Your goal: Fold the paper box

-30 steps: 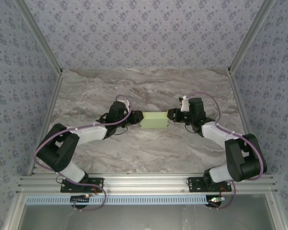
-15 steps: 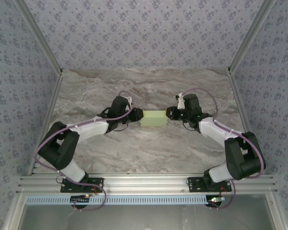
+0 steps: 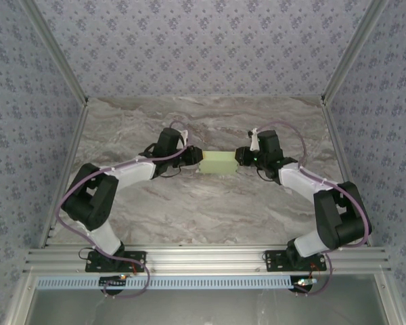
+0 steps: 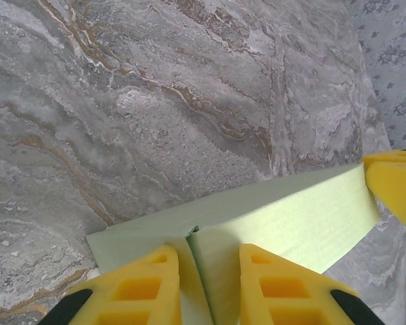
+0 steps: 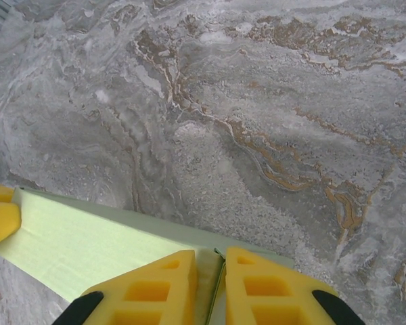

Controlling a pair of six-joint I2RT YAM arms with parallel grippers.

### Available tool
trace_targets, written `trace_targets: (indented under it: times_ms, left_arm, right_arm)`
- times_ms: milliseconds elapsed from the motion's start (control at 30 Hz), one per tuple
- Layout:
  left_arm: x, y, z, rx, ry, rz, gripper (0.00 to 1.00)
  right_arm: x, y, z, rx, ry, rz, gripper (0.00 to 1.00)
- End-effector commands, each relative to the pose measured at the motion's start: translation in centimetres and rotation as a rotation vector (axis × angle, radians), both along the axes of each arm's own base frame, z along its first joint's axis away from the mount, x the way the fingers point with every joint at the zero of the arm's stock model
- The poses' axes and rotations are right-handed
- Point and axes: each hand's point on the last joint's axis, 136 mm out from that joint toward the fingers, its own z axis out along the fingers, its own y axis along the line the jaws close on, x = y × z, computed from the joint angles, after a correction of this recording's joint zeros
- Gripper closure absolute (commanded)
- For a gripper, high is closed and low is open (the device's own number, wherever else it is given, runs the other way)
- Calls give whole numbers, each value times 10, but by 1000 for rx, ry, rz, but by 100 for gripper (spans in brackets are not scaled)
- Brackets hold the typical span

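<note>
Pale green box [image 3: 220, 162], a closed slab, spans mid-counter [image 3: 189, 210]. Left tool [image 4: 210, 261] pinches one end flap, right tool [image 5: 211, 271] the other. Wrist views reveal flap seams.

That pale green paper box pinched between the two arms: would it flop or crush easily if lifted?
Probably very light: the paper box looks like thin, hollow card. Folded, it seems fairly stiff; its edges run straight between the left end effector and right end effector. Likely crushable, since each pinches only a thin end flap.
</note>
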Motion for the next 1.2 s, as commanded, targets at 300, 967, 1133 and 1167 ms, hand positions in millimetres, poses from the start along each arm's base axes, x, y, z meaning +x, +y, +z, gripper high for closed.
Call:
trace_targets:
  times_ms: [300, 967, 1133, 1167]
  left_arm:
    - [-55, -22, -15, 85, 67, -155, 64]
    - [-94, -32, -26, 76, 41, -118, 60]
    - [-88, -30, -31, 123, 31, -106, 58]
    - [-87, -30, -30, 129, 25, -107, 56]
  right_arm:
    - [-41, 31, 6, -6, 102, 247, 75]
    - [-86, 26, -13, -129, 64, 230, 74]
    - [-81, 20, -24, -178, 88, 207, 74]
    - [-80, 17, -24, -202, 95, 204, 72]
